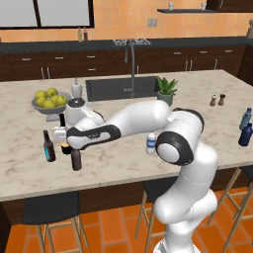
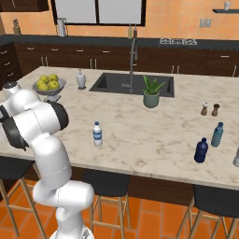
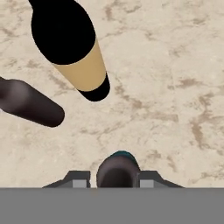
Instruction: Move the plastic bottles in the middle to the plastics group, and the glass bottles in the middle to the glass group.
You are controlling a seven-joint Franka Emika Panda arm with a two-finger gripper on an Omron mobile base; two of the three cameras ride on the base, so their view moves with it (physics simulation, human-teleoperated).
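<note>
Claw [image 3: 114,180] straddles teal-labelled brown bottle [image 3: 117,168] beside black wine bottle [image 3: 72,48].

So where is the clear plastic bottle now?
The clear plastic bottle stands alone mid-counter in the right base view, in front of the sink and right of the arm.

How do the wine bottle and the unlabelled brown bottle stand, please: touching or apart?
Apart: hand view shows counter between wine bottle and unlabelled brown bottle.

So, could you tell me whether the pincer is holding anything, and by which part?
Cannot be told: the tips of the pincer flank the top of a brown bottle showing some teal, but whether they grip it is unclear.
</note>
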